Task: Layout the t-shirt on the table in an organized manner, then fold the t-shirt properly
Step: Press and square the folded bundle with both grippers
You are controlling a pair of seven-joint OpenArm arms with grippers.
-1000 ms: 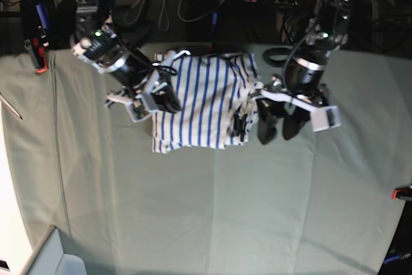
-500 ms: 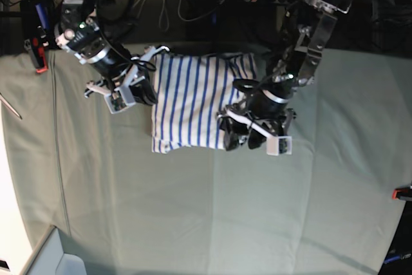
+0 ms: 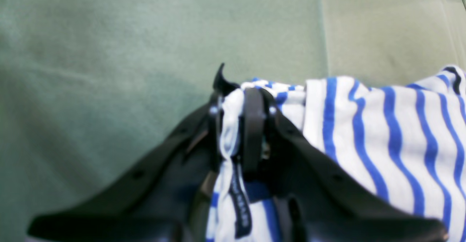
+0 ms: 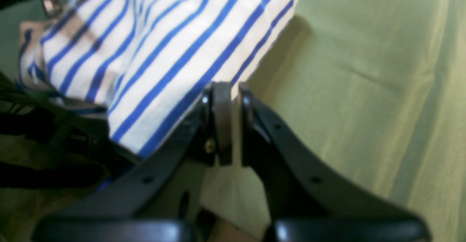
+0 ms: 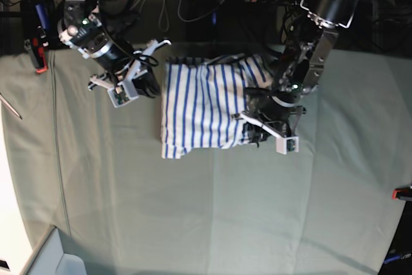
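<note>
Left wrist view puts the left gripper (image 3: 240, 133) at the centre, its two black jaws pinched together on a bunched white edge of the t-shirt (image 3: 382, 133); a small dark label (image 3: 240, 205) hangs between the jaws just below the pinch. From that clamp the striped cloth spreads away to the picture's right over the pale green table (image 3: 145, 34).

In the base view this gripper (image 5: 257, 134) sits low at the shirt's (image 5: 203, 107) right-hand edge, wrist pitched down toward the cloth, and the forearm climbs steeply up and back to a joint housing near the top of the frame.

Right wrist view shows the right gripper (image 4: 229, 125) with its jaws drawn nearly together. The striped hem (image 4: 174, 60) lies just behind and beside the tips, with pale cloth showing in the narrow slit between them; whether that cloth is pinched cannot be told. In the base view this gripper (image 5: 143, 88) rests just beside the shirt's left edge, its arm angled up and away toward the upper left corner.

The shirt lies as a folded striped block on the table's (image 5: 206, 210) far half, between the two arms.
</note>
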